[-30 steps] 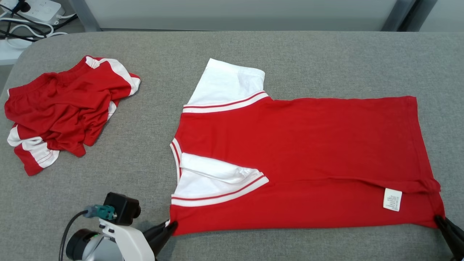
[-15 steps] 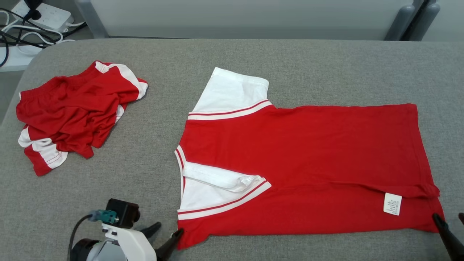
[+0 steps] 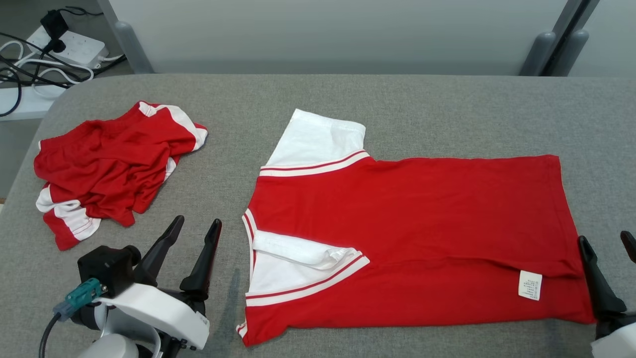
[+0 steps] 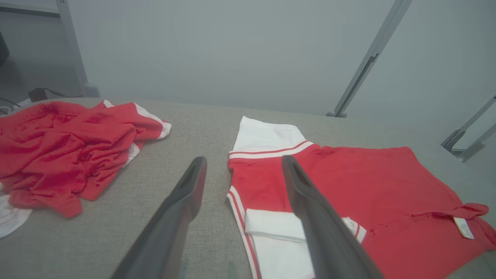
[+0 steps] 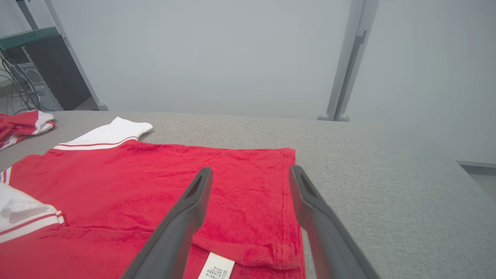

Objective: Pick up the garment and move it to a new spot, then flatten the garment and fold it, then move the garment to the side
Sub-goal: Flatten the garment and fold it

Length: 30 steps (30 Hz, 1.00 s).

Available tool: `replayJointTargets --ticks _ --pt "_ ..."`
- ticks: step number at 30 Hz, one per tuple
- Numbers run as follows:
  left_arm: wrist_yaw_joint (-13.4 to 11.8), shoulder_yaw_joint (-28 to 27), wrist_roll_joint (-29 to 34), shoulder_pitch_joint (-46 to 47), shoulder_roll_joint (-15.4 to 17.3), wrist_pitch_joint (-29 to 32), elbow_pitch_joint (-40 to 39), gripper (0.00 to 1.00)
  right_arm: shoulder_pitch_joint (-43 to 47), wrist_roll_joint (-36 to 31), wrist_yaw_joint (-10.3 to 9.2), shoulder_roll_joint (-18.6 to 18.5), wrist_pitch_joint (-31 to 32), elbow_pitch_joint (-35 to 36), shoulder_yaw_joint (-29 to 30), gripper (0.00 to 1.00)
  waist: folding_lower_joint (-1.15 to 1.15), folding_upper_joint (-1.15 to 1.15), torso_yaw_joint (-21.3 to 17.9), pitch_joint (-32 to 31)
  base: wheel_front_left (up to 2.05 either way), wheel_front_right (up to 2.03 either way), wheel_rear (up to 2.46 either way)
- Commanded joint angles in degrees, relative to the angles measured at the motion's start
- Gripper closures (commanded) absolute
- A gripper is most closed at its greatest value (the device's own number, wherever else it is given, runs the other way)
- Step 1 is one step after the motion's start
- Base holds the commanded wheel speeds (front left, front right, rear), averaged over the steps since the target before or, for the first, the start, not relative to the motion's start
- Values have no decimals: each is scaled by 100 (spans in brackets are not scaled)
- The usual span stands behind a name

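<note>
Across the middle of the grey table [image 3: 397, 94], the red garment [image 3: 422, 219] lying flat, neckline toward the left side and hem toward the right. Along the near long edge, a doubled-over band of cloth, with one white sleeve [image 3: 298, 268] folded in on top and a white label [image 3: 529, 285] by the hem corner. On the far side, the other sleeve [image 3: 318, 139] flat on the table. Just beside the neckline end, the left gripper [image 3: 198, 221], fingers spread apart and empty, over bare table between the garment and a crumpled heap [image 3: 109, 164] of red-and-white cloth at the far left. At the hem end near the labelled corner, the right gripper [image 3: 603, 237], fingers likewise apart with nothing between them. In the right wrist view, the hem edge between its two fingers. Beyond the table's left corner, a white power strip [image 3: 69, 42] and dark cables on the floor.
</note>
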State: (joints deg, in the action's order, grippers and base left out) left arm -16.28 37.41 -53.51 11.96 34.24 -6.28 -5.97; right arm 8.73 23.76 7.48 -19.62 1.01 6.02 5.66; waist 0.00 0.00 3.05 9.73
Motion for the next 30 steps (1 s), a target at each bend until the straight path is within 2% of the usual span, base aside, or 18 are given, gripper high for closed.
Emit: replayJointTargets --ticks 1,4,8,12,16,18,30 --pt "34 -299 146 193 33 -364 38 0 -255 -239 1 -36 -245 29 -161 0 0 0 2 -101 0 0 0" --pt "164 -405 276 207 -283 -733 287 0 -425 -640 1 248 -696 -230 -255 0 0 0 8 -236 0 0 0" --pt "492 -552 662 164 -611 -861 626 0 -549 -1037 1 664 -1276 -592 -345 0 0 0 1 -420 0 0 0" --pt "739 -1101 1270 -72 -1061 -869 776 0 -610 -1168 1 893 -1541 -921 -525 0 0 0 -35 -565 0 0 0" --pt "1126 -1680 1910 -486 -1544 -870 1067 0 -542 -1235 1 1056 -1595 -1174 -672 0 0 0 -103 -792 0 0 0" --pt "1294 -1882 2087 -635 -1715 -871 1173 0 -475 -1236 1 1083 -1597 -1192 -716 0 0 0 -124 -891 0 0 0" --pt "1892 -2578 2808 -1043 -2325 -871 1812 0 -203 -1138 1 1067 -1599 -1146 -772 0 0 0 -180 -1209 0 0 0"
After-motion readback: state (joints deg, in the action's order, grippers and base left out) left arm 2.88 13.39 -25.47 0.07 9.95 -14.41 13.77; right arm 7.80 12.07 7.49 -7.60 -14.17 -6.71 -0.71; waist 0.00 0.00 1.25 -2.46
